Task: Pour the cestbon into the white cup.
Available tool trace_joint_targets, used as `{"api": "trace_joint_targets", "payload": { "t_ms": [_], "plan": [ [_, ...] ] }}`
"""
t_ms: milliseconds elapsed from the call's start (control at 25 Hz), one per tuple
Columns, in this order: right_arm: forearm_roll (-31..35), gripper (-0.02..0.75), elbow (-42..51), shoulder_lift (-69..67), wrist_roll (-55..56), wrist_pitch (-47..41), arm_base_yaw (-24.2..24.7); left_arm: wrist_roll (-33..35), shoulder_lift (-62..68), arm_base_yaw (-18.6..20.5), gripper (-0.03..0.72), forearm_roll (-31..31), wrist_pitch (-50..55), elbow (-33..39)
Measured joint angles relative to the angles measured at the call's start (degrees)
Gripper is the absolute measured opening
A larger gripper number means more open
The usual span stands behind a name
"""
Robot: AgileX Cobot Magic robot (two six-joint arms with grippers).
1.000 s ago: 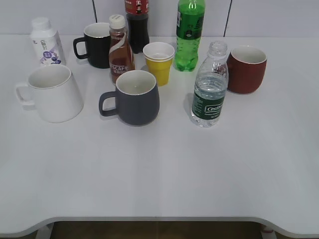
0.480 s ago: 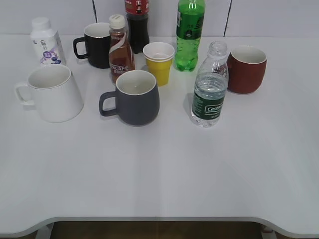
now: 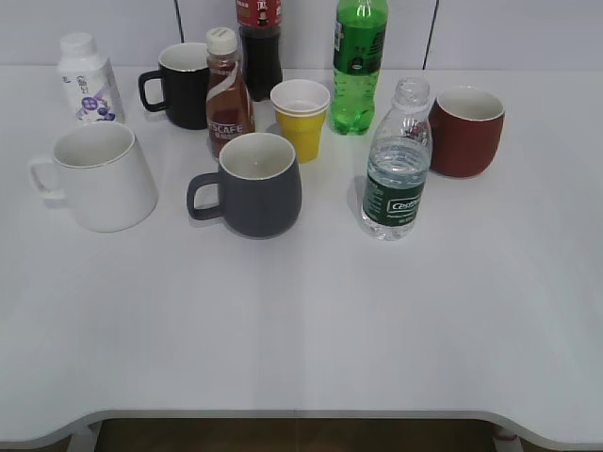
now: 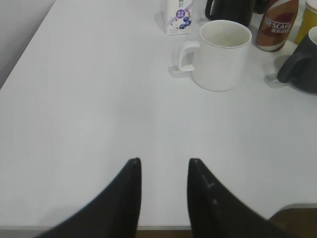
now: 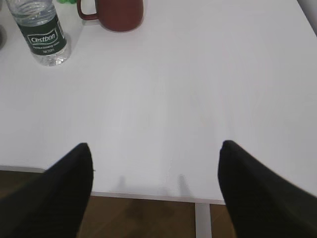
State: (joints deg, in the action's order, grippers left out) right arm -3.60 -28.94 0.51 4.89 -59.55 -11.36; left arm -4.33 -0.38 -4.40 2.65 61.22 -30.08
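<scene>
Nothing has moved since the earlier frames — every item on the table [image 3: 301, 320] sits as before. The cestbon [image 3: 396, 162] stands upright, capless, just left of the red mug [image 3: 465, 131]; the white cup [image 3: 100, 176] stands well apart at the far left. The left gripper [image 4: 164, 171] is narrowly parted and empty; the right gripper [image 5: 156, 153] is spread wide, holding nothing.

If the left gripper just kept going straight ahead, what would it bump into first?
Probably the white cup. The left gripper points over bare table, and the cup sits ahead, a bit to the right, so it might only graze it or pass beside its handle.
</scene>
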Motion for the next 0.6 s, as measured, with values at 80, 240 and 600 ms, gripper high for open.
{"api": "trace_joint_targets", "payload": {
  "t_ms": [80, 240, 600],
  "plan": [
    [0.0, 0.589, 0.0, 0.0, 0.0, 0.0, 0.0, 0.0, 0.0, 0.0, 0.241, -0.3, -0.1, 0.0],
    [0.2, 0.589, 0.0, 0.0, 0.0, 0.0, 0.0, 0.0, 0.0, 0.0, 0.241, -2.6, -3.5, -0.9],
    [0.3, 0.589, 0.0, 0.0, 0.0, 0.0, 0.0, 0.0, 7.1, 0.0, 0.241, 0.4, -54.9, 4.2]
  ]
}}
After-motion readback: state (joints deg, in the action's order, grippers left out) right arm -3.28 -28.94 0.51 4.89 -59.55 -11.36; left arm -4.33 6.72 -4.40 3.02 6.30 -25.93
